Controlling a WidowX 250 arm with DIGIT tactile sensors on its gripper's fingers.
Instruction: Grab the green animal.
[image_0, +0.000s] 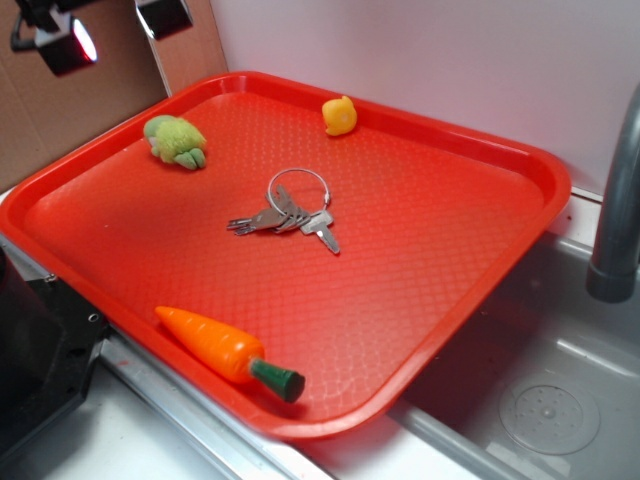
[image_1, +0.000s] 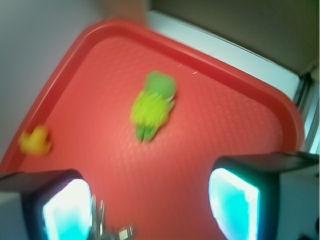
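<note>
A big red tray (image_0: 470, 270) is seen on the counter, with one corner hanging over a gray sink (image_0: 560, 400). The green animal (image_0: 176, 140) is found lying on the tray near its far left corner, close to the rim. In the wrist view the same fuzzy toy (image_1: 152, 106) is seen in the middle of the picture, a bit blurry, with nothing touching it. A small yellow duck (image_0: 340, 115) is placed by the far edge of the tray, well apart from the green toy. A bunch of keys (image_0: 288, 212) on a ring is laid in the middle of the tray. An orange carrot (image_0: 225, 352) with a dark green end is laid near the front edge. The gripper (image_1: 150, 205) is held up above the tray, near its far left corner, and its two fingers (image_1: 62, 210) are spread wide with nothing held between them. A gray tap (image_0: 618, 200) is seen at the right.
</note>
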